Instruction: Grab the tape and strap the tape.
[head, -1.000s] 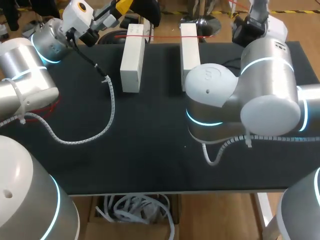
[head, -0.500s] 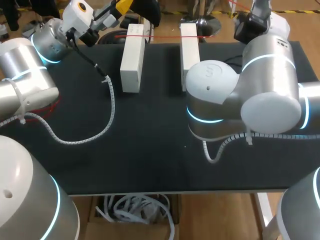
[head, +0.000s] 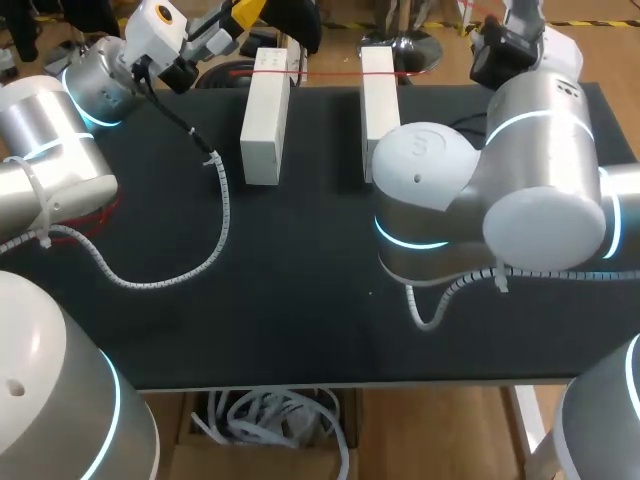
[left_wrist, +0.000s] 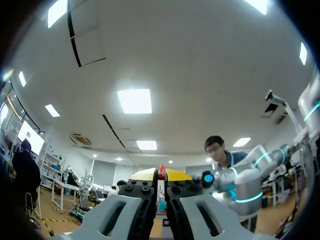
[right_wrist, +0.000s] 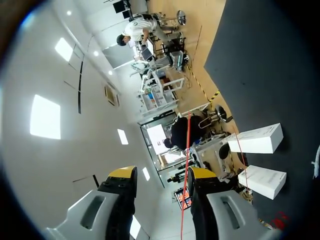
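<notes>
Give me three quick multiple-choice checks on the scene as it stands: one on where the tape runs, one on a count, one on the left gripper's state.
1. Where does the red tape run?
A. across the far ends of the white blocks
B. coiled in the middle of the table
C. hanging over the table's near edge

2. How many white blocks lie on the table?
A. one
B. two
C. four

3. The left gripper is:
A. wide open with nothing in it
B. shut on the red tape
C. shut on a white block

Answers:
1 A: the head view shows the red line crossing both blocks near the far edge.
2 B: two long blocks lie side by side.
3 B: in the left wrist view, the yellow tips press a red strip from both sides.
</notes>
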